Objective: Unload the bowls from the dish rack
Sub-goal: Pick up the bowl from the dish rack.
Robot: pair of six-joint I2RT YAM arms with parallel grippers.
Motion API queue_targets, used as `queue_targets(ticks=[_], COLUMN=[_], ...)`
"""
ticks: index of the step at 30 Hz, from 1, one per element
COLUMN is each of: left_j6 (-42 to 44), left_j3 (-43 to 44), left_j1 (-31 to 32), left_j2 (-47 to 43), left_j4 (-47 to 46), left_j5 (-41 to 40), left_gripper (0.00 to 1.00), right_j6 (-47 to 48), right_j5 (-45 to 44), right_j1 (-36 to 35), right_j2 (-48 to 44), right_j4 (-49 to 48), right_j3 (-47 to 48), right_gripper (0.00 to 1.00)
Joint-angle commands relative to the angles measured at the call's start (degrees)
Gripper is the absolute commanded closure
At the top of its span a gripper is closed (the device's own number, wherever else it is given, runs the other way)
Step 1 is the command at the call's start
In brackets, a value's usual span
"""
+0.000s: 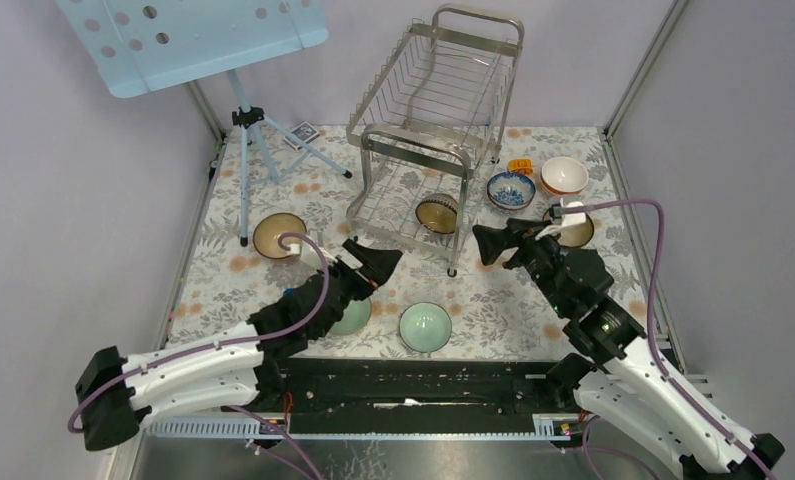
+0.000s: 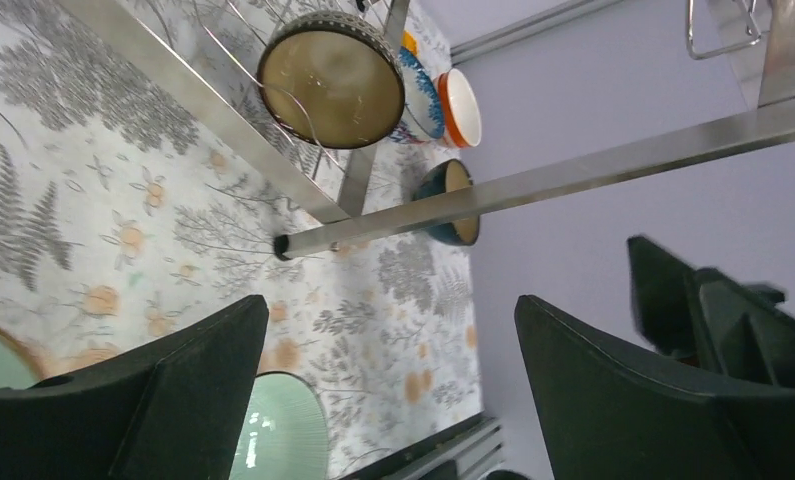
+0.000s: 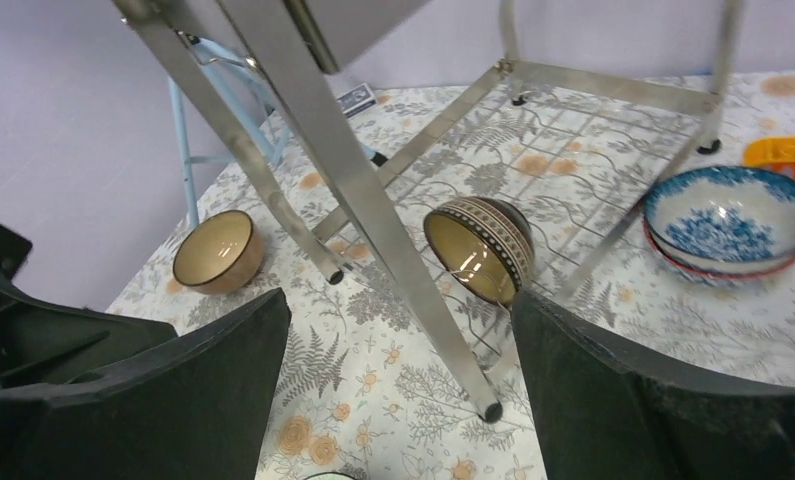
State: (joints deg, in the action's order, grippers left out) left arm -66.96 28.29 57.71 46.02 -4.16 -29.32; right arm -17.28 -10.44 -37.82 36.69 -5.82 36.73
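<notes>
Top external: left end effector (image 1: 378, 256) and right end effector (image 1: 482, 248) gape empty beside dish rack (image 1: 443, 95) near edge.

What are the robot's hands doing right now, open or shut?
Left gripper: open, fingers wide apart, holding nothing.
Right gripper: open, holding nothing.

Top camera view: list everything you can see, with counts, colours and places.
dish rack: one, steel, far centre
patterned bowl: one, dark-rimmed, tilted in the rack's lower tier
pale green bowls: two, near centre
brown bowl: one, left of rack
blue-and-white bowl: one, right of rack
orange-white bowl: one, far right
dark teal bowl: one, by right arm
stand: one, pale blue, far left
left gripper, right gripper: black, open, empty
</notes>
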Motion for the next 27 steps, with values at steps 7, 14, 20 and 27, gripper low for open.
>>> queue_targets(ticks=[7, 14, 20, 27], left_j6=[-19.8, -23.1, -23.0, -24.9], left_j3=[-4.3, 1.7, 8.0, 15.3], left_j1=[3.4, 0.9, -1.8, -4.0], left_j2=[22.6, 39.2, 47.0, 54.0], left_j4=[-38.2, -55.0, -57.5, -53.5], left_j5=[-12.8, -13.3, -9.7, -7.1], left_gripper=[0.17, 0.3, 0.29, 0.27], right_j6=[-8.2, -12.4, -13.4, -13.6], right_j5=[-11.1, -11.0, -11.1, -10.6], right_j1=[-0.4, -0.4, -0.4, -0.4], right_j2=[-13.3, -18.9, -23.1, -24.8], right_j4=[11.5, 12.8, 14.0, 15.9], right_j3=[-7.9, -13.6, -16.3, -16.0], right_gripper=[0.12, 0.13, 0.13, 0.13])
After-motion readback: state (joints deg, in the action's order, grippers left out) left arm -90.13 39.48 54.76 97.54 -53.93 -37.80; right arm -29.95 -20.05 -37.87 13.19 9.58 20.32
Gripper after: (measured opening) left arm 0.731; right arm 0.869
